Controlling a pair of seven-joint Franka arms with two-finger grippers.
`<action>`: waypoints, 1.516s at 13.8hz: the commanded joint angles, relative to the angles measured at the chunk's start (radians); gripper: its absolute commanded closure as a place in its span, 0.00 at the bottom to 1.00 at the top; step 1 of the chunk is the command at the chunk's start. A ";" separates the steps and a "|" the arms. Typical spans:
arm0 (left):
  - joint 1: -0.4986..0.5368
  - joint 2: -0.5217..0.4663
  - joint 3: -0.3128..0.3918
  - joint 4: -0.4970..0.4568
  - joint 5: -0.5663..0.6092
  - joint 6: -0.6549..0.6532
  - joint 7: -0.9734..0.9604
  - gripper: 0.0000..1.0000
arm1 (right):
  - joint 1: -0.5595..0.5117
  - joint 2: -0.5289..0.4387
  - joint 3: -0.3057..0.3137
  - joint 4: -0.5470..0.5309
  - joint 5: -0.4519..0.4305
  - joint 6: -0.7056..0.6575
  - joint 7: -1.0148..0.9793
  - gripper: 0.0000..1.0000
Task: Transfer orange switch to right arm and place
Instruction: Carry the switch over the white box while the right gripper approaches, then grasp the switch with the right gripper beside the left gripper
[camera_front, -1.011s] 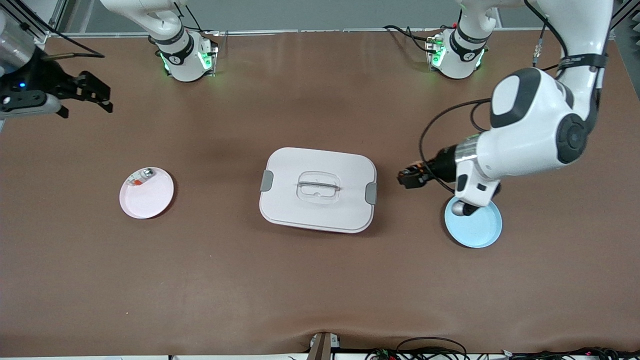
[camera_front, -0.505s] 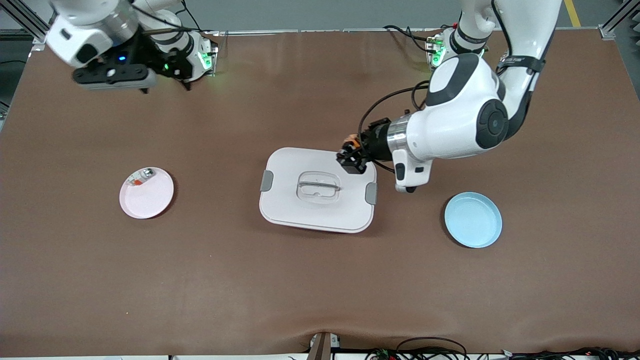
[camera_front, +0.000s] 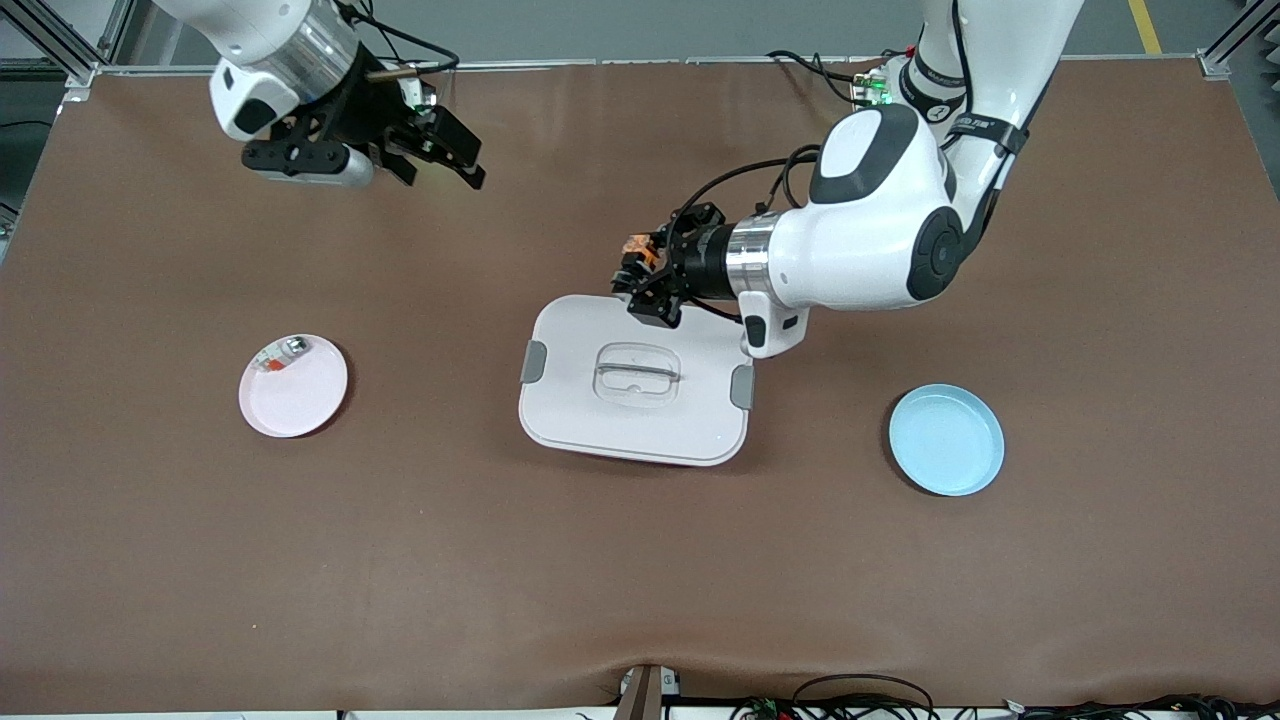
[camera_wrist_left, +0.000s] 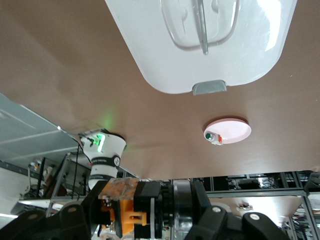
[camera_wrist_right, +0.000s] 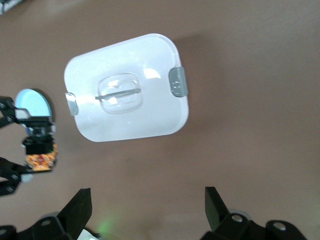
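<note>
Left gripper (camera_front: 643, 283) clamped, right gripper (camera_front: 440, 158) seemingly agape.

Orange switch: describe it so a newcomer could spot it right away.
Start at the white lidded box in the middle of the table. Over its edge toward the robots' bases hangs the left gripper, shut on the orange switch. It is a tiny black-and-orange part, unlike the silver-and-red piece on the pink plate.

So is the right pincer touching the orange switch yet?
Apart. The front view shows the right pincer open over bare table near its base, with a wide stretch of table between it and the orange switch, held in the left pincer.
</note>
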 joint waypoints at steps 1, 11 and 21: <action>-0.031 0.032 0.004 0.028 -0.033 0.048 -0.070 1.00 | 0.025 -0.004 -0.014 -0.037 0.080 0.089 0.088 0.00; -0.096 0.055 0.007 0.027 -0.044 0.132 -0.094 1.00 | 0.091 0.178 -0.014 0.035 0.088 0.209 0.130 0.00; -0.120 0.066 0.012 0.027 -0.042 0.172 -0.092 1.00 | 0.160 0.256 -0.016 0.072 0.085 0.240 0.128 0.00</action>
